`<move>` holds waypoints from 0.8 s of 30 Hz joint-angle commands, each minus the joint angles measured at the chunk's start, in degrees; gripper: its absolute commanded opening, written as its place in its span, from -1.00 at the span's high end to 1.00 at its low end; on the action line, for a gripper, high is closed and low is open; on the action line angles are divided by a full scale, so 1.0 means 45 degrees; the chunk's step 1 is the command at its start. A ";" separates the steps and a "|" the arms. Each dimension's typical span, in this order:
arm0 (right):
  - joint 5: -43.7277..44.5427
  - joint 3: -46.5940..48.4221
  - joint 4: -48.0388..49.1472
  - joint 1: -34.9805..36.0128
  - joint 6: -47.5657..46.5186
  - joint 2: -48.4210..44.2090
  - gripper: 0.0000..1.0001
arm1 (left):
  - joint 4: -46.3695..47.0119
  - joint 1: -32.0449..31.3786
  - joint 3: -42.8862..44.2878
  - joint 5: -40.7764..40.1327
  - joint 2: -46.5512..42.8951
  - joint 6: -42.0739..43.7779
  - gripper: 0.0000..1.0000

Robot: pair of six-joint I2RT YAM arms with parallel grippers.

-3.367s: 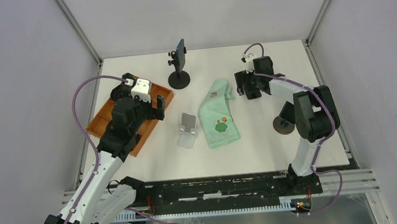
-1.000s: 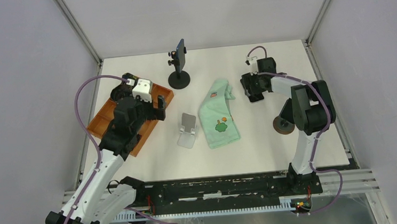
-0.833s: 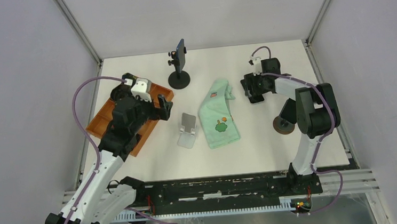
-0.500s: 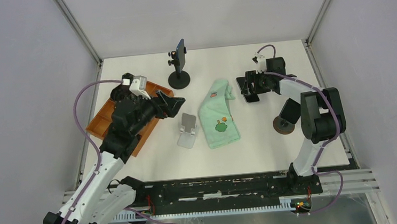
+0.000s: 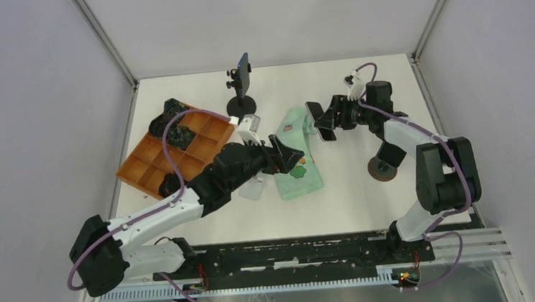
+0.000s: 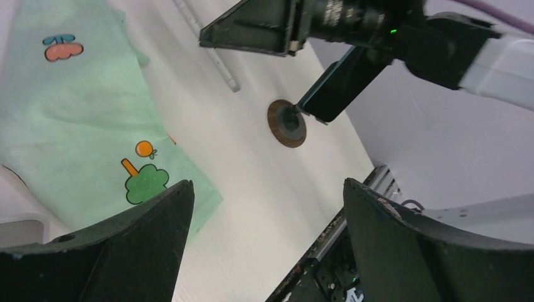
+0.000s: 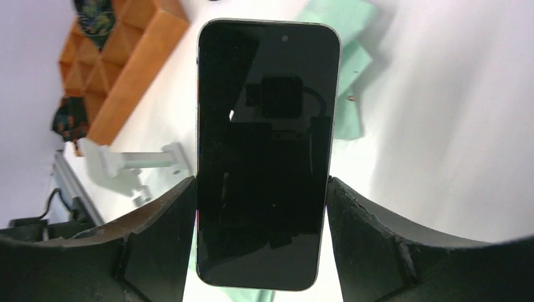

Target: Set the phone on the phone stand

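Snugly inside the right hand [image 7: 259,192], the phone [image 7: 261,119].

This is a robotics lab test cell. A white table [image 5: 354,187] sits boxed in by plain grey panels [image 5: 30,105] and aluminium frame posts [image 5: 104,37]. Two robot arms are bolted to a black rail [image 5: 294,252] along the bottom of the overhead view, trailing purple cables [image 5: 165,146].
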 commanded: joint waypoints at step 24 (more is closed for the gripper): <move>-0.3056 -0.2761 0.4319 -0.0044 0.3199 -0.3437 0.30 | 0.2757 -0.0888 0.2917 -0.2088 0.5978 -0.1649 -0.68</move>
